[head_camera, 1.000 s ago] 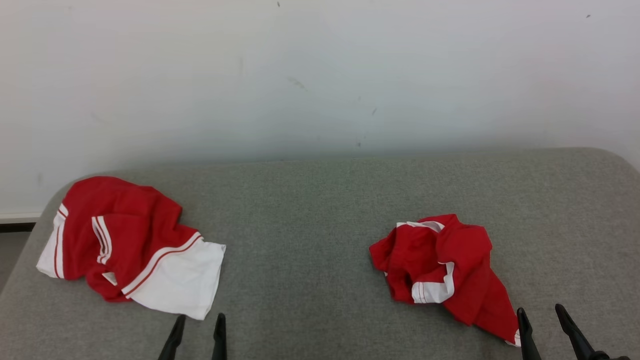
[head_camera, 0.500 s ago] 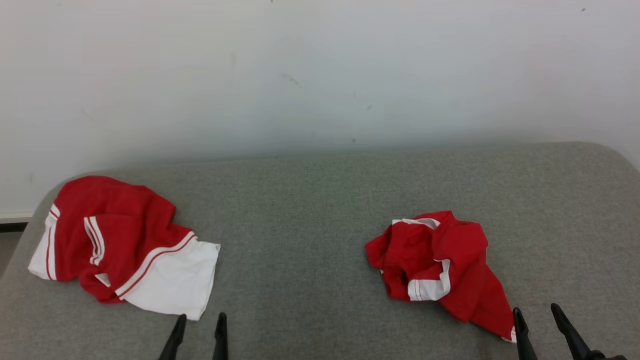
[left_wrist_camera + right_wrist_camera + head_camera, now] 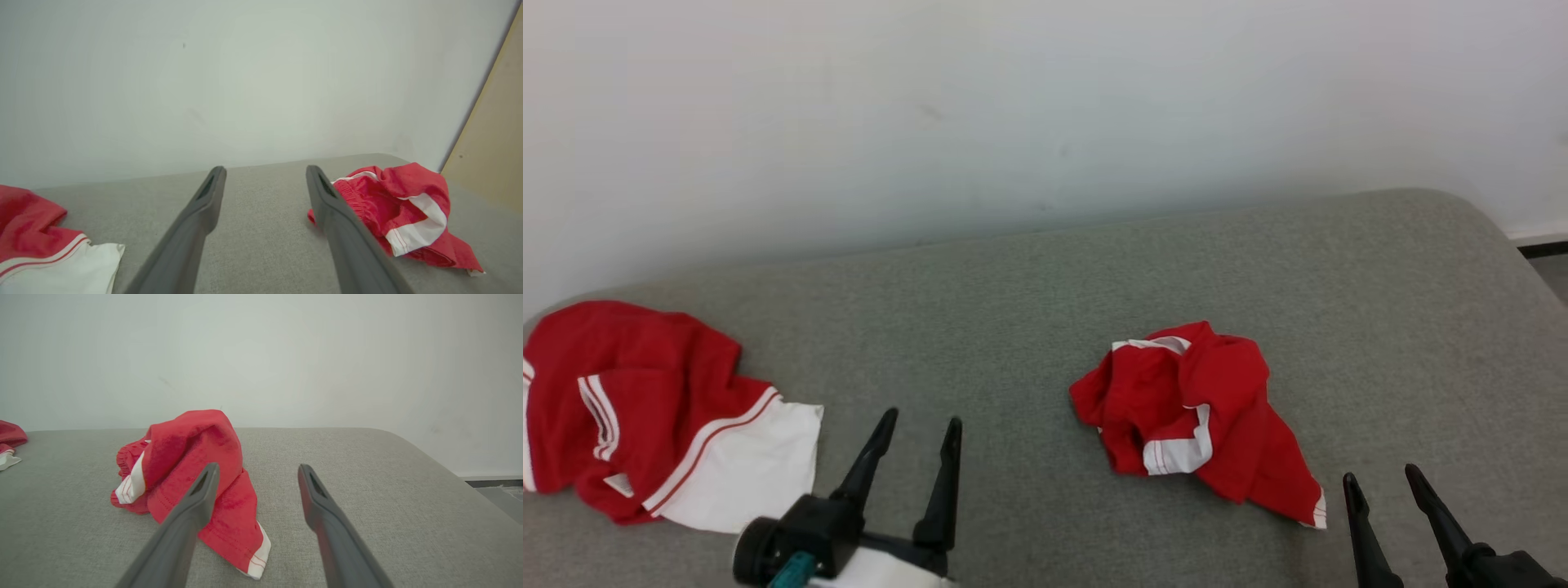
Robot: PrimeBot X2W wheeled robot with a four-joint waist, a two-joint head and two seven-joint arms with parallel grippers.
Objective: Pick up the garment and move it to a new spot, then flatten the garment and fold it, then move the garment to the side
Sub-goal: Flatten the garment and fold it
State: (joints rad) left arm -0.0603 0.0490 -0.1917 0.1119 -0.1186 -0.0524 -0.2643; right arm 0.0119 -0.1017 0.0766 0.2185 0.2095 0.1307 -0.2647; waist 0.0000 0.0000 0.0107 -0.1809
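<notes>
A crumpled red garment [image 3: 1192,416] with white trim lies on the grey padded surface [image 3: 1029,310], right of centre. My left gripper [image 3: 923,416] stands open and empty to its left, well apart from it. My right gripper [image 3: 1380,472] is open just right of the garment's trailing corner, not touching it. In the left wrist view the left gripper [image 3: 265,168] has the garment [image 3: 392,200] past its right finger. In the right wrist view the right gripper [image 3: 258,466] has the garment [image 3: 192,449] behind its left finger.
A second red and white garment [image 3: 645,408] lies spread at the surface's left end; it shows too as the second garment [image 3: 36,241] in the left wrist view. A white wall [image 3: 1045,106] runs along the far edge. The surface's rounded right end meets floor [image 3: 1543,253]. A tan panel [image 3: 490,143] stands at the right.
The head camera has swung right, so both garments sit further left in the picture. My left gripper has come further up into view, wrist now showing. Both grippers stay open.
</notes>
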